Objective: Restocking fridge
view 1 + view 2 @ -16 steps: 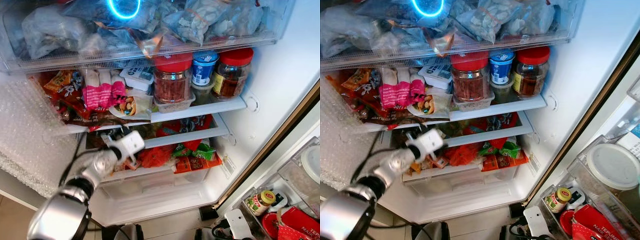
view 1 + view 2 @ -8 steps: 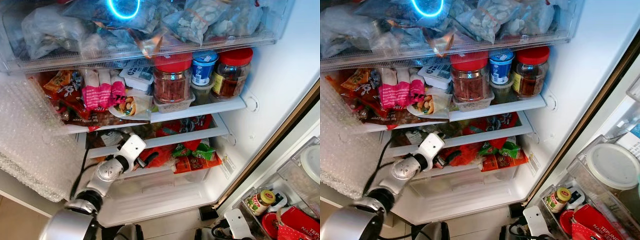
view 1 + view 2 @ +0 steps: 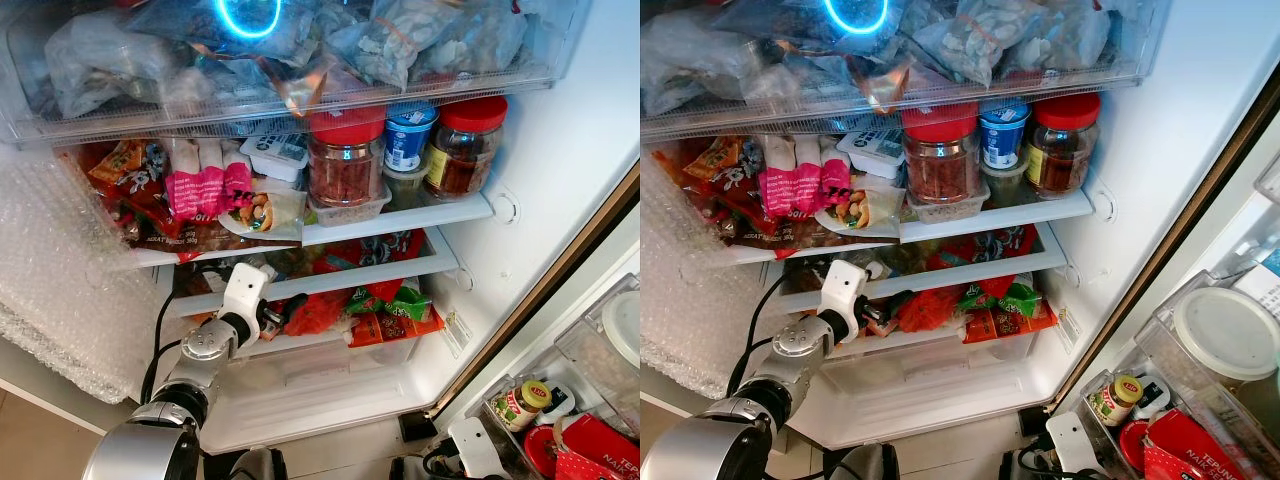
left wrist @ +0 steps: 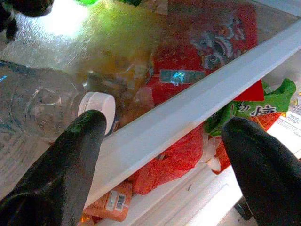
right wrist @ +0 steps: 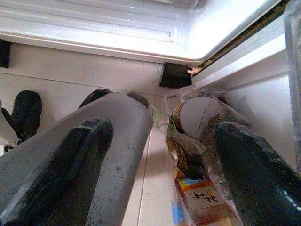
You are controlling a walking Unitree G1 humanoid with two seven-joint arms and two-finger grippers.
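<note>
Heads up, your left gripper (image 3: 268, 322) has its fingertips in plain view in front of the shelf rail (image 3: 330, 280), and the bottle (image 4: 42, 106) is cut off.

Bubble wrap (image 3: 60, 290) (crinkled) hangs beside shelves.

Left gripper (image 4: 160, 155) now swung from mid-left of the frame back toward the lower shelf edge (image 3: 330, 278), wrist turned upright, fingers (image 4: 70, 160) spread at the shelf lip near a clear bottle (image 4: 42, 101).
</note>
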